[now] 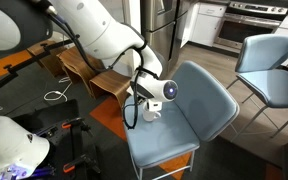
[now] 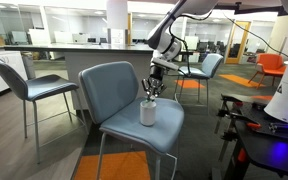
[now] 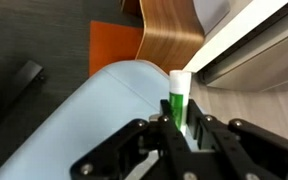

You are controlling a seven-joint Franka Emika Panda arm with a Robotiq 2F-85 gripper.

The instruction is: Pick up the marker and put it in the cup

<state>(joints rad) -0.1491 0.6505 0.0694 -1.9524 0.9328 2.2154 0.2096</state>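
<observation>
The pincer [image 2: 154, 90] hangs just above the cup [image 2: 148, 112], clamped narrow on the marker [image 3: 179, 98]; in the wrist view the green stick sits between its fingers [image 3: 154, 135], white end poking beyond them; the cup stands on a blue-grey chair seat.

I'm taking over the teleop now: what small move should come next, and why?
Probably ease the gripper straight down toward the cup. It is shut on the marker in the wrist view, and in an exterior view it hangs just above the cup on the chair seat. The wrist view does not show the cup, so go slowly.
</observation>
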